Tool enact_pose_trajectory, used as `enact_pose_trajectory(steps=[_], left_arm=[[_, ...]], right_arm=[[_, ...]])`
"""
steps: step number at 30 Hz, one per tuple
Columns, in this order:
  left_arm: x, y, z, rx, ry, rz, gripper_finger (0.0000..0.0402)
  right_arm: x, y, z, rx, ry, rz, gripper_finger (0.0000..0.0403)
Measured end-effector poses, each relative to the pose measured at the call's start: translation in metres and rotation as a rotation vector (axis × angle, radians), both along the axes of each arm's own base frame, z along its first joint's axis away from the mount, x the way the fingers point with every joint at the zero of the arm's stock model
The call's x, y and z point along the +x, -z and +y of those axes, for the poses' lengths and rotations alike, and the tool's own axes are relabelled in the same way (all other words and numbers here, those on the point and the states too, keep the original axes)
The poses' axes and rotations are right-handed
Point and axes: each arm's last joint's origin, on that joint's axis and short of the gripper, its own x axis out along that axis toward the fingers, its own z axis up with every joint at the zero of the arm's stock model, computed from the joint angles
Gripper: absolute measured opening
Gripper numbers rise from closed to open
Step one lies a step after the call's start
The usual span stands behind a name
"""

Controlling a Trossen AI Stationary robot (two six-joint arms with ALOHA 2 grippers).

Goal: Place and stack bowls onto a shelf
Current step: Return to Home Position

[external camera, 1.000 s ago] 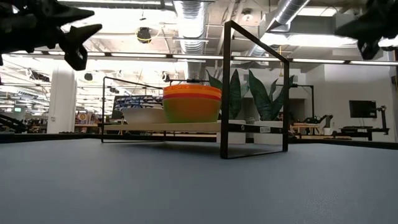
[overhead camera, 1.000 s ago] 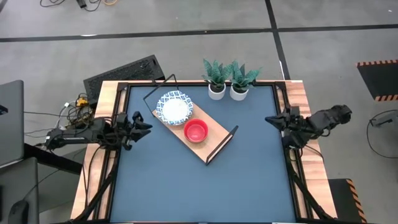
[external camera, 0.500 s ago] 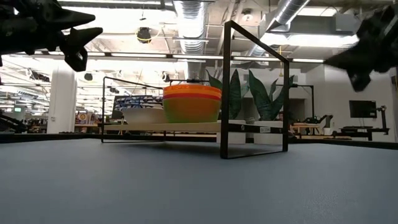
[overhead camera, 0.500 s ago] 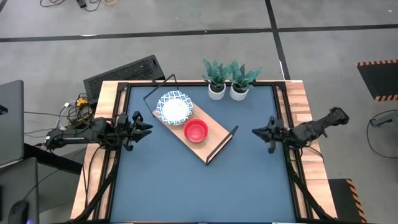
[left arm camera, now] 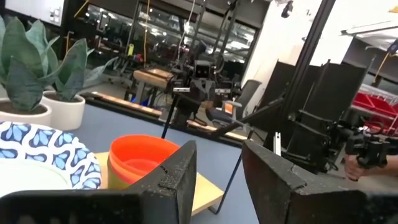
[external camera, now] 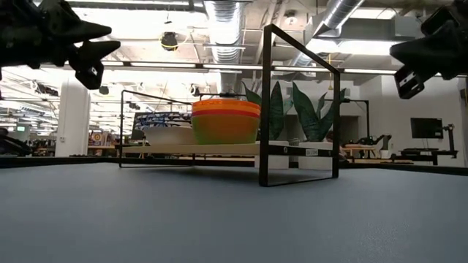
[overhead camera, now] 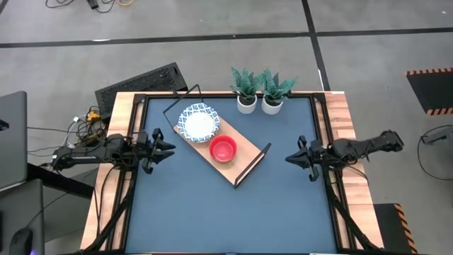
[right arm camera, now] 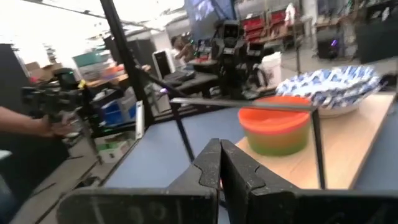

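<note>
The light-wood shelf point(overhead camera: 241, 159) with black wire frames lies diagonally across the middle of the dark blue table. Near its far-left end sits the white bowl with a blue patterned rim point(overhead camera: 199, 122); whether it is one bowl or a stack cannot be told. Beside it stands a stack of plain bowls, red on top point(overhead camera: 222, 149), with green below point(external camera: 225, 130). My left gripper point(overhead camera: 165, 146) hovers open off the shelf's left, pointing at the bowls point(left arm camera: 219, 180). My right gripper point(overhead camera: 290, 159) hovers shut off the shelf's right end point(right arm camera: 221, 167). Neither touches anything.
Two small white plant pots point(overhead camera: 246, 103) point(overhead camera: 272, 105) stand at the table's far edge. Wooden rails point(overhead camera: 347, 113) run along the table's left and right sides. Bare blue tabletop point(overhead camera: 226, 212) stretches across the near half. A person's hand point(right arm camera: 34, 121) shows in the room beyond.
My right arm has swung from the table's right edge toward the near side and toward the shelf's right end, turning so that its gripper points at the shelf. The bowls and shelf have stayed put.
</note>
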Motion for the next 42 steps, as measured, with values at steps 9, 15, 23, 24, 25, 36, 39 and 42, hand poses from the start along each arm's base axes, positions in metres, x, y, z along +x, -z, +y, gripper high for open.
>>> enact_pose_trajectory(steps=[9,15,23,24,25,36,39,42], left_arm=[[0.000,0.002,0.000,0.035,-0.006,0.018,0.0116],[0.001,0.008,0.000,0.041,-0.003,0.086,0.0116],[0.002,0.012,0.000,0.136,-0.018,0.118,0.0116],[0.002,0.012,0.000,0.141,-0.022,0.127,0.0116],[0.002,0.013,0.000,0.146,-0.024,0.133,0.0116],[0.002,0.016,0.001,0.194,-0.050,0.170,0.0116],[0.002,0.017,0.001,0.152,-0.049,0.171,0.0116],[0.002,0.017,0.001,0.103,-0.043,0.174,0.0116]], right_arm=[[0.002,0.003,-0.008,-0.040,0.000,0.030,0.0031],[0.002,0.004,-0.009,-0.037,-0.018,0.033,0.0031],[0.002,0.004,-0.008,-0.017,-0.074,0.035,0.0031],[0.002,0.004,-0.008,-0.013,-0.074,0.036,0.0031],[0.002,0.004,-0.008,-0.013,-0.074,0.036,0.0031],[0.002,0.005,-0.008,-0.020,-0.059,0.046,0.0031],[0.002,0.005,-0.009,-0.019,-0.030,0.045,0.0031],[0.002,0.005,-0.009,-0.019,-0.024,0.044,0.0031]])
